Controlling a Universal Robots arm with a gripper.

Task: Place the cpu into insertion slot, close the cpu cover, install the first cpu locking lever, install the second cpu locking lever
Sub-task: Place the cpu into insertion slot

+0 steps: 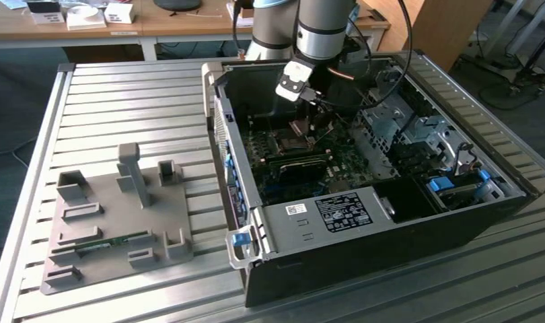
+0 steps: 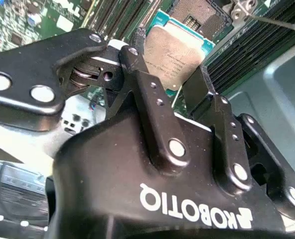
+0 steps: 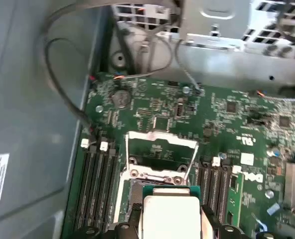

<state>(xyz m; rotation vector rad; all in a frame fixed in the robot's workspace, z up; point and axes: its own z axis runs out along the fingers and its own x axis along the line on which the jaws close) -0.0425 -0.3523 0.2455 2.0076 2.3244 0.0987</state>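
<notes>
Silver-grey cpu (image 2: 175, 50), clamped in my tool (image 2: 167, 69), hung close over the bare socket (image 2: 197, 14); cpu cover (image 3: 160, 154) stood raised. I judged a tilted drop might bend socket pins.

A ribbed metal worktop (image 1: 120, 87) carries two things. An open black computer case (image 1: 371, 252) lies on its side toward the exterior view's right. Near it, on the left, sits a grey holder tray (image 1: 106, 195) with upright posts.

Exterior view: high, angled down into open black metal computer case (image 1: 371, 249); both wrist views: close above its green motherboard (image 3: 227, 124) (image 2: 18, 20).
</notes>
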